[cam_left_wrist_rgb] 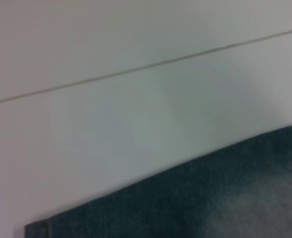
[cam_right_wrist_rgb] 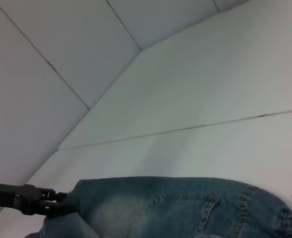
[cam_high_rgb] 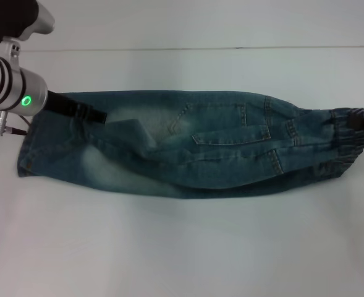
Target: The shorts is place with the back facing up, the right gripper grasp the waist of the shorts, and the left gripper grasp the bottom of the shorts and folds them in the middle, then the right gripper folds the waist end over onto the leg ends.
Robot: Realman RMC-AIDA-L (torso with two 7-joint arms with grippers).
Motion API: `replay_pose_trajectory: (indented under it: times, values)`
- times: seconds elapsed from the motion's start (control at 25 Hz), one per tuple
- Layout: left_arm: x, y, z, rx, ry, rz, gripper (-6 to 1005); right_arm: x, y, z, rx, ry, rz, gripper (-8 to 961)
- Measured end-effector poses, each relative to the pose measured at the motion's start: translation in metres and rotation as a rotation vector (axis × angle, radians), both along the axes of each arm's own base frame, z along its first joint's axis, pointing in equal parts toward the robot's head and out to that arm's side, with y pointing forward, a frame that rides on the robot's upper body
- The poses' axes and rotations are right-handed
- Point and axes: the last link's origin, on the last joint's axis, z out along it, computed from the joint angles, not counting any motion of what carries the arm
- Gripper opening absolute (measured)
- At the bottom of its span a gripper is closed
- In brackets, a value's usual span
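Right gripper's jaws on shorts [cam_high_rgb: 188, 145].

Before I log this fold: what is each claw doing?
Left claw: open over the shorts near the leg end.
Right claw: at the waist, state cannot be told.

A corner of the shorts [cam_left_wrist_rgb: 200, 203] lies flat on the white table [cam_left_wrist_rgb: 111, 134].

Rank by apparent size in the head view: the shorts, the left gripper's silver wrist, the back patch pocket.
1. The shorts, by far the largest.
2. The silver wrist, though its nearness to the camera enlarges it.
3. The back patch pocket, roughly similar; this ranking is unsure.
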Motion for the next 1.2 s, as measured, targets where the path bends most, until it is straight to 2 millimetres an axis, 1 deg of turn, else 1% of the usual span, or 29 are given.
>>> replay_pose_trajectory:
  times: [0.16,0.36,0.48,0.68,0.92,1.2]
  values:
    - [-0.0008,-0.0008,-0.0009,-0.005,0.010,0.002,871,0.0001,-0.0001,0.0001,0.000,0.000,0.000,140]
    - [0.0014,0.0012,0.0009,0.004,0.003,0.013,709,0.0000,-0.0001,0.0004,0.000,-0.001,0.001,143]
    - [0.0026,0.0019,0.0010,0.002,0.006,0.012,483,-0.0002,-0.0003,0.0003,-0.001,0.000,0.003,145]
    - [0.0018,0.0015,-0.0043,-0.012,0.014,0.020,280,-0.0002,-0.0003,0.0002,-0.001,-0.001,0.003,147]
    - [0.0006,0.0009,-0.0054,-0.024,0.027,0.025,43,-0.0001,-0.0002,0.0005,0.001,-0.001,0.003,150]
    - [0.0038,0.0016,-0.0061,-0.036,0.034,0.018,41,-0.0002,-0.0003,0.0006,0.003,-0.001,0.004,154]
